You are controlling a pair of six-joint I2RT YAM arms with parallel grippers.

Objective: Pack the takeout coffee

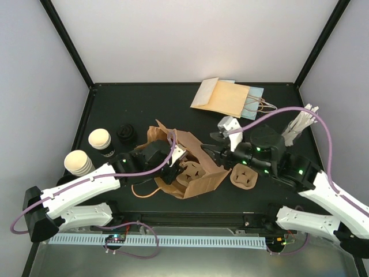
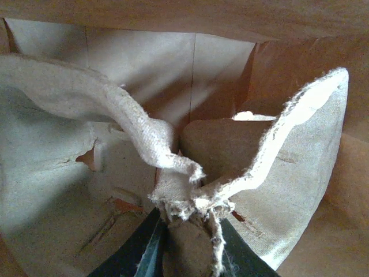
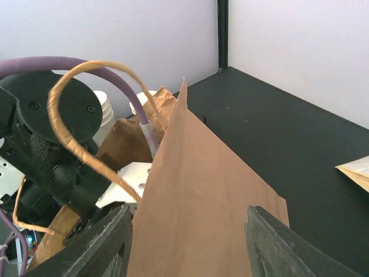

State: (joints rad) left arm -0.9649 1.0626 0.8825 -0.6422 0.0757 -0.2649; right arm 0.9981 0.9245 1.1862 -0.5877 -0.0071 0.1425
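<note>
Two stacks of takeout coffee cups, cream-white with black sleeves, stand at the left: one (image 1: 99, 138) farther back, one (image 1: 78, 162) nearer. A brown paper bag (image 1: 203, 173) lies on its side mid-table, its mouth towards the left. My left gripper (image 1: 179, 164) reaches into it. In the left wrist view this gripper (image 2: 187, 234) is shut on the torn edge of the pulp cup carrier (image 2: 277, 190), inside the bag. My right gripper (image 1: 209, 144) stands open at the bag's far side. Its jaws (image 3: 190, 242) straddle the bag's upper wall (image 3: 202, 196) without pinching it.
Black lids (image 1: 125, 133) sit right of the farther cups. A second pulp carrier (image 1: 243, 176) lies right of the bag. Flat paper bags (image 1: 226, 97) lie at the back, and white sticks (image 1: 302, 124) at the right. A loose bag handle (image 3: 81, 144) loops past the left arm.
</note>
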